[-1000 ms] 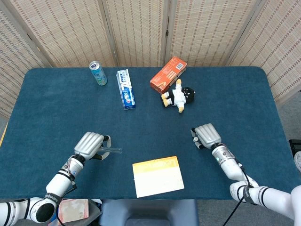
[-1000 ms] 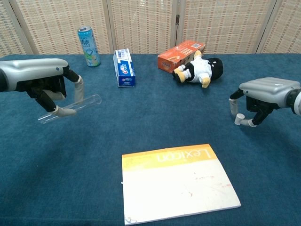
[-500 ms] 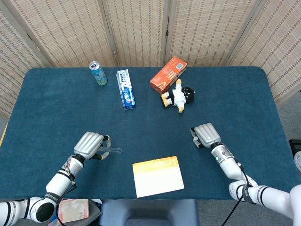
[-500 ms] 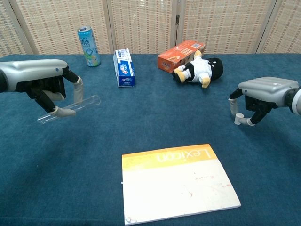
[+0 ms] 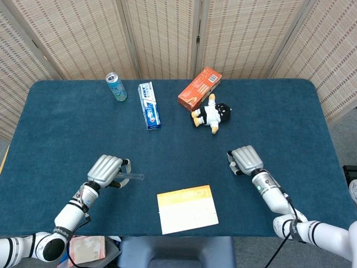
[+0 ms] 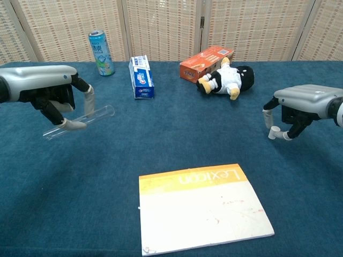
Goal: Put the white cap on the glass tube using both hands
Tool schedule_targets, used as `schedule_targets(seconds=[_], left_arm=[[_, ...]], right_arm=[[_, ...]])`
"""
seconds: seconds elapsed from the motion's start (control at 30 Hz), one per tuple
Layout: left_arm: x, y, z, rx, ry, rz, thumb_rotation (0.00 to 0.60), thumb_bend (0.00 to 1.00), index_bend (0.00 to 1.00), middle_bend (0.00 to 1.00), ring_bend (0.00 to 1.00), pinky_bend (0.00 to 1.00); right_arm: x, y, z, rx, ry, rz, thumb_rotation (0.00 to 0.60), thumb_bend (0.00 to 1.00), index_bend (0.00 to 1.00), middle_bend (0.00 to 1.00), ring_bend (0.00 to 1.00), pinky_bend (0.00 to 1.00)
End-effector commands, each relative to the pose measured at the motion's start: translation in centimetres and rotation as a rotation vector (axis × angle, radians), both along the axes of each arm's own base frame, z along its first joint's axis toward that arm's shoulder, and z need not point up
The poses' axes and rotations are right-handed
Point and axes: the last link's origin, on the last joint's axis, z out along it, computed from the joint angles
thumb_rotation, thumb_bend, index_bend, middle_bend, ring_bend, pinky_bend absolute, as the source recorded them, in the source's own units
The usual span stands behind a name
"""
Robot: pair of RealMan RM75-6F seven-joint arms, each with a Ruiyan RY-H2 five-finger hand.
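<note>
Overhead first: left hand (image 5: 105, 171) at lower left of the frame grips the glass tube (image 5: 133, 177), which pokes out toward centre. Right hand (image 5: 246, 161) sits lower right, fingers curled — cap not discernible from above. A notebook (image 5: 187, 209) lies low centre on the blue table (image 5: 268, 117).

Chest view: left hand (image 6: 45, 91) pinches the tube (image 6: 91, 116), tilted, open end up-right. Right hand (image 6: 303, 104) at right edge pinches the white cap (image 6: 274, 132) — well apart from the tube.
</note>
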Motion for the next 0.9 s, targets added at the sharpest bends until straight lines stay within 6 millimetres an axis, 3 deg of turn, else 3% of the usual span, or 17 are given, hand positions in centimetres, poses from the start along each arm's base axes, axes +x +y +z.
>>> schedule_targets(seconds=[0.03,0.3,0.5,0.9], left_arm=[[0.4,0.4,0.4,0.01,-0.014,-0.001,0.6,0.4,0.57,1.0,1.0,1.0],[1.8,1.9,0.7,-0.021,-0.115,0.018,0.6,0.4,0.57,1.0,1.0,1.0],[3.5,3.2,0.5,-0.098,-0.199,0.044,0.6,0.4,0.57,1.0,1.0,1.0],[6.6,4.4,-0.1,-0.2,-0.323,0.107,0.6,0.4,0.57,1.0,1.0,1.0]], right_arm=[[0.6,0.0,1.3,-0.007,-0.037,-0.005,0.6,0.45,0.58,1.0,1.0,1.0],[4.2,0.2,5.4,-0.023,-0.14,0.047,0.6,0.45,0.62,1.0,1.0,1.0],[8.7,0.5,8.0,-0.033,-0.27,0.132,0.6,0.45,0.64,1.0,1.0,1.0],[15.2,0.9,9.0,0.017,-0.466,0.259,0.6,0.45,0.65,1.0,1.0,1.0]])
